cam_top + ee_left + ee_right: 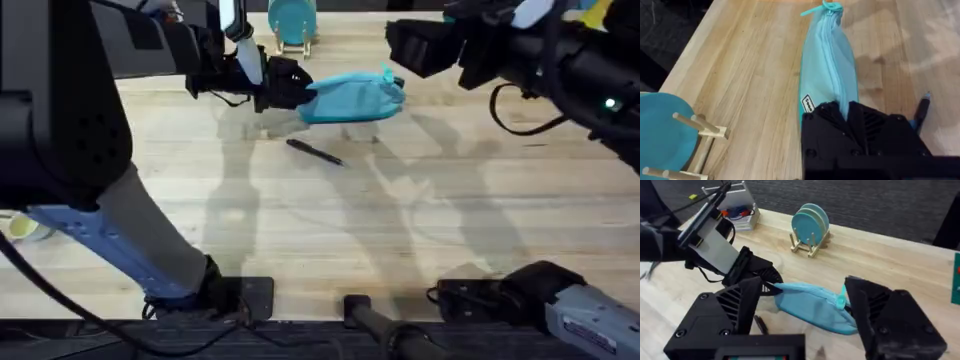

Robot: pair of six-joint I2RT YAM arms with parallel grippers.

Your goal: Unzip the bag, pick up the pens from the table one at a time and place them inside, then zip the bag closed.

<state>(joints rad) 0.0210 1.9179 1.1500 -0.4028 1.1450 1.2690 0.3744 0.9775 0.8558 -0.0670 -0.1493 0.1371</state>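
The light turquoise bag lies lengthwise at the back middle of the table, its zipper shut along the top, with the pull at its right end. My left gripper is shut on the bag's left end, and the bag looks slightly raised over its shadow. One dark pen lies on the wood just in front of the bag, also seen beside my left fingers. My right gripper hangs open above and to the right of the bag, near the pull, touching nothing.
A wooden rack holding round teal plates stands right behind the bag's left end. A small box of items sits at the far back left. The table's back edge runs close behind the bag.
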